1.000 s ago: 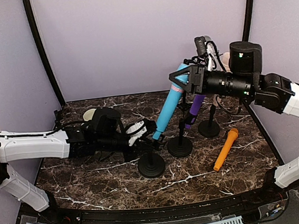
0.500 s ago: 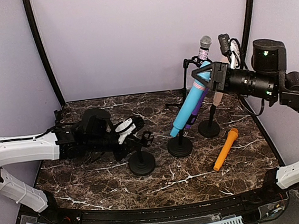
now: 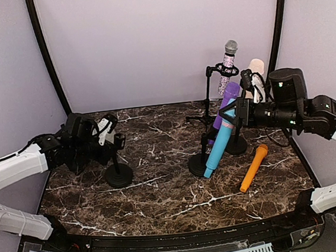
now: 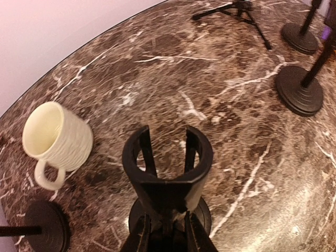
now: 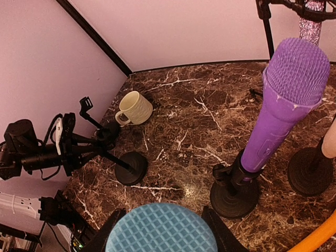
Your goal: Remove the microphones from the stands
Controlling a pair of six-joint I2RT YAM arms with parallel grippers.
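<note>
The right fingers (image 5: pixel 111 235) pinch the blue microphone (image 3: pixel 219 146), now swung down low beside the purple microphone (image 3: pixel 229 95). The left fingers (image 4: pixel 138 236), clamped on the empty stand (image 3: pixel 118 173), have dragged it left, near the cup (image 4: pixel 55 134).

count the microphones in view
5: blue one in the right claw, purple one on a stand behind it, glittery one on the back tripod, cream one far right, orange one lying on the table.

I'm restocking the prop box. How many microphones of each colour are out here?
blue microphone: 1
purple microphone: 1
orange microphone: 1
silver glitter microphone: 1
cream microphone: 1
Total: 5
</note>
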